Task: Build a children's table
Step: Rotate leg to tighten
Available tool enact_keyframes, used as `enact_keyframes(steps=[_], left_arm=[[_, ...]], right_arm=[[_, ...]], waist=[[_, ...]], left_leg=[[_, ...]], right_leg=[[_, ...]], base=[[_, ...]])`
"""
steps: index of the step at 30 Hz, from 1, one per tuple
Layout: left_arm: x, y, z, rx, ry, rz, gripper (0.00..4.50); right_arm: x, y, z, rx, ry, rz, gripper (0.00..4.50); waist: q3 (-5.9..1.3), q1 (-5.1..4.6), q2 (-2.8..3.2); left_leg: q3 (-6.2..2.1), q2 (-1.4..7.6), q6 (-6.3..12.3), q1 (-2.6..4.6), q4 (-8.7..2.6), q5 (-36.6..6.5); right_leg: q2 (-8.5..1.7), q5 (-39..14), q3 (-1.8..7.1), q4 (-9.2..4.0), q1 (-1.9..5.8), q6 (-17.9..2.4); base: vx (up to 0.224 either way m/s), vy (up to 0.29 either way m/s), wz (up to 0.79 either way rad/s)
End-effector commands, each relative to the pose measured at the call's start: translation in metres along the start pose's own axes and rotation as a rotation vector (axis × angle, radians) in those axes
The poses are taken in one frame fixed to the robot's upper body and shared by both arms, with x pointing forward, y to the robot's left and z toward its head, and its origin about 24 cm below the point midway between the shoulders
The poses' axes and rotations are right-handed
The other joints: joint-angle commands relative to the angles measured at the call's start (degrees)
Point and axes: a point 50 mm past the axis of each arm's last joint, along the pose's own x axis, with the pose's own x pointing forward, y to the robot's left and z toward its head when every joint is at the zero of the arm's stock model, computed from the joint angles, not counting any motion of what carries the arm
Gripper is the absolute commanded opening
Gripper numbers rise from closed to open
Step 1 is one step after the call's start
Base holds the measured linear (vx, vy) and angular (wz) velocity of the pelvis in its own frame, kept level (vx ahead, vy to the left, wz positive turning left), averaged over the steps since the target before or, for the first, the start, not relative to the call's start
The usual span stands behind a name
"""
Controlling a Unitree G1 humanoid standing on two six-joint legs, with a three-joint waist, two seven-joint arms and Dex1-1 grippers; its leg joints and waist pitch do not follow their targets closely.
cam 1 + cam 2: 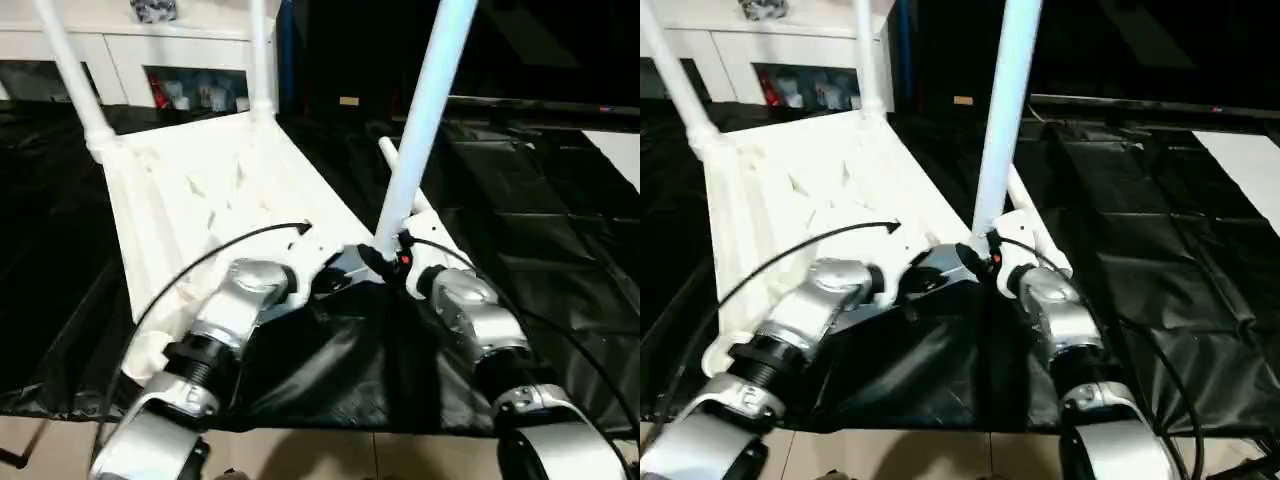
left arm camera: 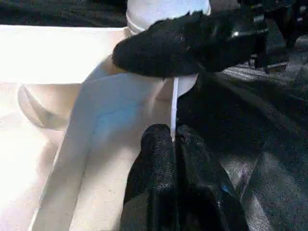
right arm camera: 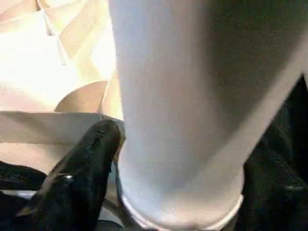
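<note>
The right end effector [image 3: 178, 192] was seen clasped around the base of an upright white leg [image 1: 425, 120], one black finger [image 3: 79, 178] on either side of the tube, at the near right corner socket of the tabletop [image 1: 215, 195]. The left end effector [image 2: 174, 159] was clenched, its two fingers pressed together, just beside that same corner at the tabletop's near edge. The tabletop was laid upside down, ribbed underside up, on a surface covered with black plastic sheeting [image 1: 540, 240]. Two more legs [image 1: 70, 75] were stood upright in the far corner sockets. A white cabinet [image 1: 130, 50] was seen beyond the tabletop, at the far left
</note>
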Motion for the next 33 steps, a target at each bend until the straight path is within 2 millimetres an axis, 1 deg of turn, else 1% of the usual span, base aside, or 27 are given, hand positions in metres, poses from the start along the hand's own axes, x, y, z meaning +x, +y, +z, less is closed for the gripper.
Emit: enact_keyframes(steps=[1,2,5,8,9,10,12,13,14,15,16,17,18,19,20,22,23,24,25,26,28,31,32,33], left_arm=[[0.008,-0.014,0.026,0.045,-0.115,-0.041,0.00],[0.006,-0.013,0.025,0.056,-0.119,-0.049,0.00],[-0.004,-0.007,0.022,0.096,-0.144,-0.108,0.00],[-0.010,-0.005,0.019,0.112,-0.147,-0.159,0.00],[-0.015,-0.004,0.017,0.120,-0.154,-0.194,0.00],[-0.021,-0.004,0.016,0.126,-0.163,-0.247,0.00],[-0.026,-0.004,0.013,0.134,-0.154,-0.295,0.00],[-0.027,-0.004,0.013,0.136,-0.151,-0.300,0.00],[-0.031,-0.003,0.009,0.144,-0.133,-0.339,0.00],[-0.031,-0.003,0.009,0.144,-0.133,-0.340,0.00],[-0.035,-0.003,0.004,0.151,-0.112,-0.380,0.00],[-0.037,-0.002,0.002,0.154,-0.101,-0.399,0.00],[-0.037,-0.001,0.001,0.152,-0.095,-0.407,0.00],[-0.038,-0.001,-0.001,0.148,-0.088,-0.415,0.00],[-0.040,0.000,-0.002,0.148,-0.075,-0.431,0.00],[-0.044,0.002,-0.005,0.149,-0.057,-0.461,0.00],[-0.044,0.002,-0.005,0.153,-0.055,-0.460,0.00],[-0.045,0.003,-0.005,0.157,-0.054,-0.462,0.00],[-0.045,0.003,-0.005,0.158,-0.054,-0.464,0.00],[-0.045,0.003,-0.005,0.158,-0.057,-0.463,0.00],[-0.044,0.004,-0.004,0.158,-0.071,-0.450,0.00],[-0.042,0.004,-0.002,0.167,-0.087,-0.427,0.00],[-0.035,0.006,0.003,0.162,-0.128,-0.339,0.00],[-0.035,0.006,0.003,0.162,-0.128,-0.339,0.00]], right_arm=[[0.012,0.037,-0.009,-0.029,0.048,0.196,3.79],[0.010,0.034,-0.008,-0.040,0.044,0.204,3.88],[0.000,0.023,-0.007,-0.086,0.048,0.293,3.88],[-0.007,0.017,-0.008,-0.123,0.052,0.353,3.88],[-0.012,0.014,-0.007,-0.140,0.051,0.394,3.88],[-0.018,0.010,-0.005,-0.162,0.053,0.454,3.88],[-0.025,0.008,-0.004,-0.181,0.060,0.518,3.88],[-0.026,0.007,-0.004,-0.183,0.060,0.526,3.88],[-0.032,0.006,-0.003,-0.202,0.070,0.582,3.88],[-0.032,0.006,-0.003,-0.202,0.071,0.585,3.88],[-0.039,0.004,-0.004,-0.210,0.097,0.651,3.88],[-0.043,0.004,-0.005,-0.214,0.113,0.690,3.88],[-0.044,0.004,-0.005,-0.217,0.120,0.705,3.74],[-0.046,0.003,-0.005,-0.222,0.128,0.721,3.63],[-0.048,0.003,-0.006,-0.231,0.144,0.741,3.63],[-0.052,0.004,-0.008,-0.244,0.172,0.787,3.45],[-0.052,0.005,-0.009,-0.236,0.179,0.799,3.31],[-0.053,0.006,-0.009,-0.226,0.185,0.812,3.31],[-0.053,0.006,-0.009,-0.219,0.185,0.817,3.14],[-0.053,0.007,-0.008,-0.214,0.180,0.818,3.14],[-0.051,0.010,-0.008,-0.196,0.163,0.813,2.90],[-0.050,0.011,-0.008,-0.189,0.157,0.803,2.81],[-0.042,0.013,-0.008,-0.167,0.132,0.719,2.80],[-0.042,0.013,-0.008,-0.167,0.132,0.719,2.78]], waist=[[-3.58,0.13,-0.26],[-3.58,0.11,-0.36],[-3.62,0.16,-0.42],[-3.59,0.29,-0.38],[-3.57,0.41,-0.48],[-3.53,0.55,-0.54],[-3.51,0.67,-0.41],[-3.48,0.72,-0.43],[-3.55,1.05,-0.28],[-3.54,1.07,-0.19],[-3.49,1.11,-0.31],[-3.47,1.30,-0.24],[-3.44,1.44,-0.24],[-3.45,1.68,-0.28],[-3.44,1.78,-0.31],[-3.45,1.86,-0.35],[-3.45,1.91,-0.32],[-3.42,1.85,-0.36],[-3.45,1.91,-0.44],[-3.45,1.92,-0.44],[-3.47,1.92,-0.46],[-3.48,1.92,-0.51],[-3.46,1.94,-0.49],[-3.41,1.84,-0.53]], left_leg=[[0.50,-0.08,2.27,0.14,-3.37,-12.5],[0.51,-0.12,2.41,0.01,-3.38,-12.5],[0.53,-0.14,3.25,-0.07,-3.30,-12.4],[0.60,-0.03,3.54,0.07,-3.23,-12.4],[0.58,-0.06,3.75,0.10,-3.25,-12.6],[0.59,0.09,3.90,0.12,-3.25,-12.6],[0.57,0.22,3.97,0.15,-3.32,-12.5],[0.60,0.23,4.08,0.25,-3.33,-12.6],[0.73,0.36,4.13,0.74,-3.22,-12.9],[0.76,0.43,4.20,0.71,-3.20,-12.9],[0.73,0.44,4.13,0.54,-3.30,-12.6],[0.78,0.47,4.13,0.44,-3.29,-12.8],[0.79,0.46,4.18,0.55,-3.28,-13.0],[0.76,0.52,3.98,0.46,-3.29,-13.1],[0.75,0.48,3.84,0.45,-3.30,-13.0],[0.70,0.45,3.49,0.39,-3.34,-12.8],[0.71,0.46,3.37,0.44,-3.32,-13.1],[0.68,0.43,3.35,0.37,-3.36,-13.2],[0.67,0.42,3.31,0.37,-3.35,-13.0],[0.67,0.43,3.24,0.36,-3.35,-12.8],[0.65,0.40,3.12,0.31,-3.34,-12.5],[0.68,0.33,2.98,0.33,-3.29,-12.5],[0.66,0.33,2.92,0.33,-3.31,-12.6],[0.68,0.32,2.71,0.35,-3.32,-12.7]], right_leg=[[-2.73,-16.3,1.80,-4.21,3.12,-9.8],[-2.74,-16.0,1.78,-4.20,3.28,-9.9],[-2.76,-15.6,1.77,-4.21,3.40,-10.0],[-2.83,-15.7,1.81,-4.21,3.28,-10.3],[-2.85,-16.5,1.75,-4.30,3.35,-10.2],[-2.88,-16.6,1.81,-4.27,3.27,-10.3],[-2.83,-15.8,1.85,-4.04,3.24,-10.7],[-2.74,-15.7,1.84,-4.13,3.18,-10.8],[-2.71,-14.7,1.93,-4.09,2.91,-11.5],[-2.65,-14.1,1.96,-3.90,2.85,-11.9],[-2.52,-13.4,1.87,-3.77,3.08,-12.2],[-2.53,-13.4,1.87,-3.68,3.07,-12.3],[-2.50,-13.7,1.85,-3.77,3.05,-12.2],[-2.67,-14.2,1.90,-3.71,3.10,-12.0],[-2.70,-14.5,1.90,-3.73,3.11,-11.9],[-2.81,-15.3,1.91,-3.76,3.16,-11.5],[-2.80,-15.6,1.91,-3.78,3.08,-11.4],[-2.76,-15.7,1.90,-3.78,3.13,-11.3],[-2.78,-15.8,1.90,-3.81,3.16,-11.2],[-2.83,-16.0,1.91,-3.80,3.15,-11.0],[-2.85,-15.9,1.92,-3.76,3.16,-11.0],[-2.82,-16.4,1.91,-3.88,3.08,-10.7],[-2.83,-16.7,1.91,-3.95,3.04,-10.6],[-2.81,-17.0,1.95,-3.99,2.96,-10.4]], base=[[0.000,0.000,0.00],[0.000,0.000,0.00],[0.000,0.000,0.00],[0.000,0.000,0.00],[0.000,0.000,0.00],[0.000,0.000,0.00],[0.000,0.000,0.00],[0.000,0.000,0.00],[0.000,0.000,0.00],[0.000,0.000,0.00],[0.000,0.000,0.00],[0.000,0.000,0.00],[0.000,0.000,0.00],[0.000,0.000,0.00],[0.000,0.000,0.00],[0.000,0.000,0.00],[0.000,0.000,0.00],[0.000,0.000,0.00],[0.000,0.000,0.00],[0.000,0.000,0.00],[0.000,0.000,0.00],[0.000,0.000,0.00],[0.000,0.000,0.00],[0.000,0.000,0.00]])
